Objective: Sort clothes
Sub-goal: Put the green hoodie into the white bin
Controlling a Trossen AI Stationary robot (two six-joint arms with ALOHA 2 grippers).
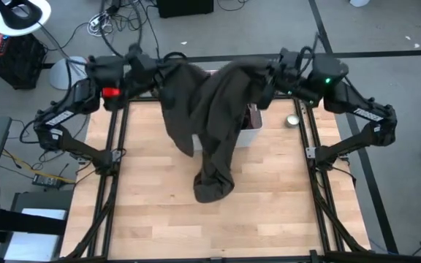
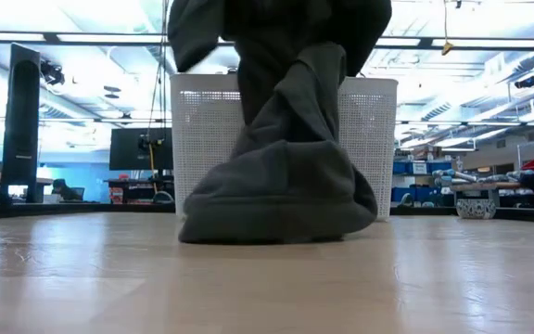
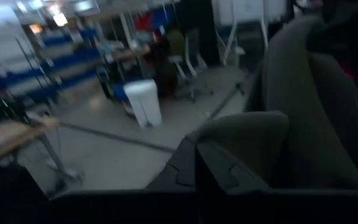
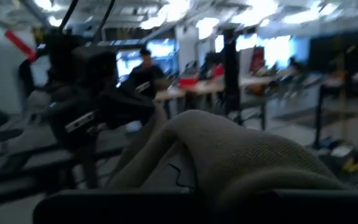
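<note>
You had both arms raised over the far edge of the counter (image 1: 159,212), with the olive-green garment (image 1: 218,124) strung between them. Your left end effector (image 1: 168,67) was clamped shut on one upper corner of the cloth, just left of the middle of the counter's far edge, and your right end effector (image 1: 263,73) was clamped shut on the other upper corner, just right of the middle. In both wrist views the fabric bunched right at the fingers, so the grip on each side read as firm.

From those two holds the garment draped down over the white bin (image 1: 248,136), which stood at the middle of the far edge, and covered most of it. The lower end of the garment (image 2: 281,190) reached the counter and lay there in a rounded heap, just in front of the bin (image 2: 374,139), near the counter's centre.

A small round object (image 1: 292,120) sat near the far right corner, beside the bin.
</note>
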